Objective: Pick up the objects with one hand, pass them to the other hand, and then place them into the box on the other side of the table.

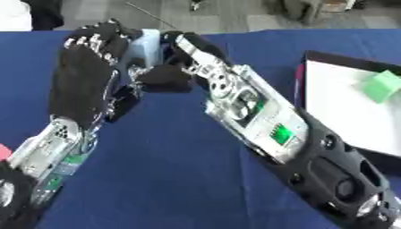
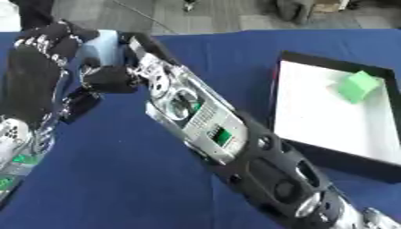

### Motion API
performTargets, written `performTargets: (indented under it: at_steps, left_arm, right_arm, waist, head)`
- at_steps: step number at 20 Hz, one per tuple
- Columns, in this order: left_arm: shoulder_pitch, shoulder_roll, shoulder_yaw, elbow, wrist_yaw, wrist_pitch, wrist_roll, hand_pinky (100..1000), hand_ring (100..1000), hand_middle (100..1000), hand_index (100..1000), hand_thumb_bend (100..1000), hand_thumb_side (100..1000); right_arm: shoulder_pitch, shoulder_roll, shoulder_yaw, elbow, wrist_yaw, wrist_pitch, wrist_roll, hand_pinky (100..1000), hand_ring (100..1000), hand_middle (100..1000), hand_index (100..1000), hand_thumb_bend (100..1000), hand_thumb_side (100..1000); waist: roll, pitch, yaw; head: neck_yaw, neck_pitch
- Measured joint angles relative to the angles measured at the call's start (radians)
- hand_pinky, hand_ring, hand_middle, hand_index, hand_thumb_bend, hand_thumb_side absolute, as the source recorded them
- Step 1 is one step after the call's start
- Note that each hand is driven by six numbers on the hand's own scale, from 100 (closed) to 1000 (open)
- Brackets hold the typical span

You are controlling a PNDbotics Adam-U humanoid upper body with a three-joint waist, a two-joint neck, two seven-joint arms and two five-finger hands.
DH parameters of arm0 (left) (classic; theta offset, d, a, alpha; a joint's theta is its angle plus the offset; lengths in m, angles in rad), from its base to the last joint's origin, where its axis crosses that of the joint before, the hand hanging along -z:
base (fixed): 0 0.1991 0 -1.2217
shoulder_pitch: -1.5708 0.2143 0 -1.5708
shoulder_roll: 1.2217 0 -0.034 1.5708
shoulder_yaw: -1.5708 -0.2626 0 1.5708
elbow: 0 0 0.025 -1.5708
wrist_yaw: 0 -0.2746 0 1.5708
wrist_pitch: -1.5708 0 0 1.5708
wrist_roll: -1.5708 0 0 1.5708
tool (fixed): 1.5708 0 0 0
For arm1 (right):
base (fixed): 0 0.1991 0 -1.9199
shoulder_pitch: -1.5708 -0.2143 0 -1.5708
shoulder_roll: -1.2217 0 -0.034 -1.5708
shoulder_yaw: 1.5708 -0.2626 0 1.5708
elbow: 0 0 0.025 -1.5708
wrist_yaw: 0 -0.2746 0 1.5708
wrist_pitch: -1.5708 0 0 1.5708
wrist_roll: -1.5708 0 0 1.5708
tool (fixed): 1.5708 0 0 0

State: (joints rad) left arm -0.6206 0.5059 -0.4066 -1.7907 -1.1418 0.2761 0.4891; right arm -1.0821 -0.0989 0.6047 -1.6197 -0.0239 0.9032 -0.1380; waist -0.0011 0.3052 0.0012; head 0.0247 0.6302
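Observation:
A pale blue block is held above the far left part of the blue table, between my two hands. My left hand shows its black back, and its fingers curl over the block's left side. Reaching in from the lower right, my right hand meets the block on its right side, with fingers behind it and the thumb below it. Most of the block is hidden by the hands. The black box with a white floor lies at the right edge and holds a green block.
The blue cloth covers the whole table. My right forearm crosses the middle diagonally. A small pink thing shows at the left edge. Beyond the table's far edge is grey floor.

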Motion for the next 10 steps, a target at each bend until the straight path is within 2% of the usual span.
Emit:
performTargets:
  at_steps: [4,7,10]
  left_arm:
    - [0.000,0.000,-0.001,0.000,0.009,-0.011,0.011,495,502,506,549,100,100]
    - [-0.002,0.000,-0.001,-0.001,0.018,-0.018,0.018,500,506,509,556,121,100]
    - [-0.002,0.000,-0.001,-0.003,0.028,-0.023,0.023,535,532,529,581,354,100]
  right_arm:
    - [0.001,-0.002,-0.003,-0.002,-0.077,-0.002,-0.060,668,789,522,741,100,274]
    - [0.003,-0.004,-0.006,-0.002,-0.132,-0.025,-0.099,642,736,452,657,100,223]
    - [0.009,-0.010,-0.006,-0.007,-0.182,-0.056,-0.130,608,672,376,562,100,189]
  waist:
    - [0.000,0.000,0.000]
    - [0.000,0.000,0.000]
    - [0.000,0.000,0.000]
  head:
    - [0.000,0.000]
    - [0.000,0.000]
    - [-0.001,0.000]
